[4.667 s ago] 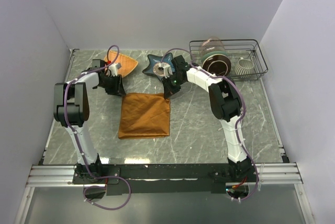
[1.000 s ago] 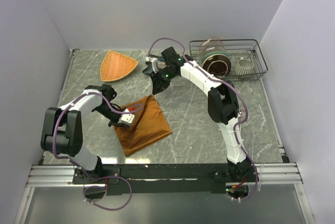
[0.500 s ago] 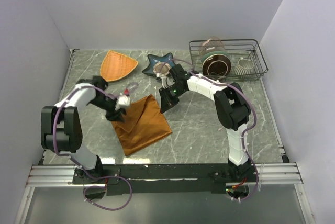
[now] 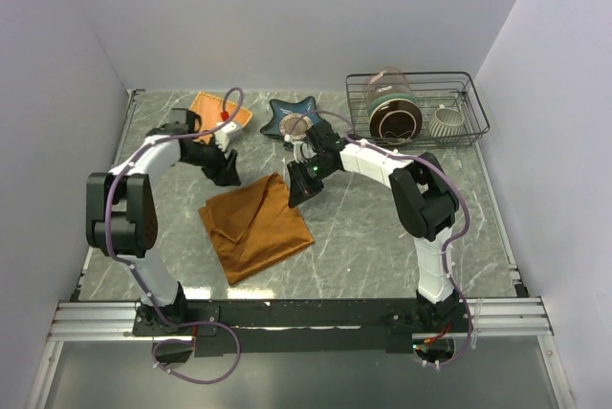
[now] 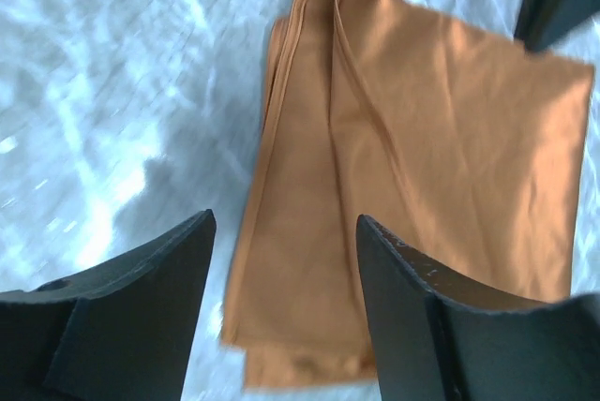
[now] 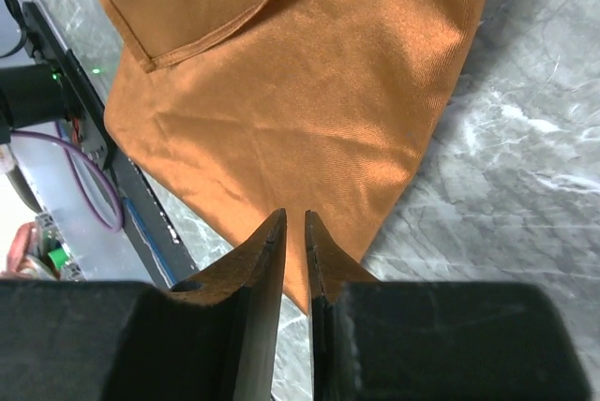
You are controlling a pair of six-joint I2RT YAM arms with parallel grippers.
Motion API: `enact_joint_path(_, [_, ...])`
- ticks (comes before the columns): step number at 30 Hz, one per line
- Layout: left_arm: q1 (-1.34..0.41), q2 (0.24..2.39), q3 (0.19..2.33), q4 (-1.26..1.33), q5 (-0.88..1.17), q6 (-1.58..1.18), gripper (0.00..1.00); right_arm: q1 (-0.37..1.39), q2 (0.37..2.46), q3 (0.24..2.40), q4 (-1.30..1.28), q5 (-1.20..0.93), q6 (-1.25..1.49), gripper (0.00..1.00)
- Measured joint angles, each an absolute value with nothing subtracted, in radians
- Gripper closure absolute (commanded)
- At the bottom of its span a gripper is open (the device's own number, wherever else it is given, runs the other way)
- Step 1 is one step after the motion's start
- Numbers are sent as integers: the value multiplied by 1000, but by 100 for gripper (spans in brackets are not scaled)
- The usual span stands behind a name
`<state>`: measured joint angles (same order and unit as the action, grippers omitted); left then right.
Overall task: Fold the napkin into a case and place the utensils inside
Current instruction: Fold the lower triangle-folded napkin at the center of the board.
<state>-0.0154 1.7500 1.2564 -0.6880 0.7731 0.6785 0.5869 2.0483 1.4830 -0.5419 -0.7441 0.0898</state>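
Drawn back from the napkin (image 4: pixel 256 227), the left gripper (image 5: pixel 283 223) is spread open; the right gripper (image 6: pixel 292 228) is seen nearly closed at its corner, hold unclear.

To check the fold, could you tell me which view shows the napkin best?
The top view: the napkin shows nearly whole, folded flap included. Both wrist views show it closer but cropped at the frame edge in the right one and partly hidden by a finger in the left one.

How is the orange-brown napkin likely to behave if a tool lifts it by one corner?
The napkin will probably droop rather than hold its shape: soft creases run along it in the left wrist view. Its layers may well slide apart, since a folded-over flap lies loose on top. It looks thin, so it is likely light.
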Motion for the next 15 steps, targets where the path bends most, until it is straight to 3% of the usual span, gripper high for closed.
enact_joint_path(6, [-100,1823,1230,-544,656,474,44,591,2049,1438,-511,-732,138,83])
enact_joint_path(15, [-150,1888,1230,-514,556,454,55,592,2063,1413,-477,-715,194,84])
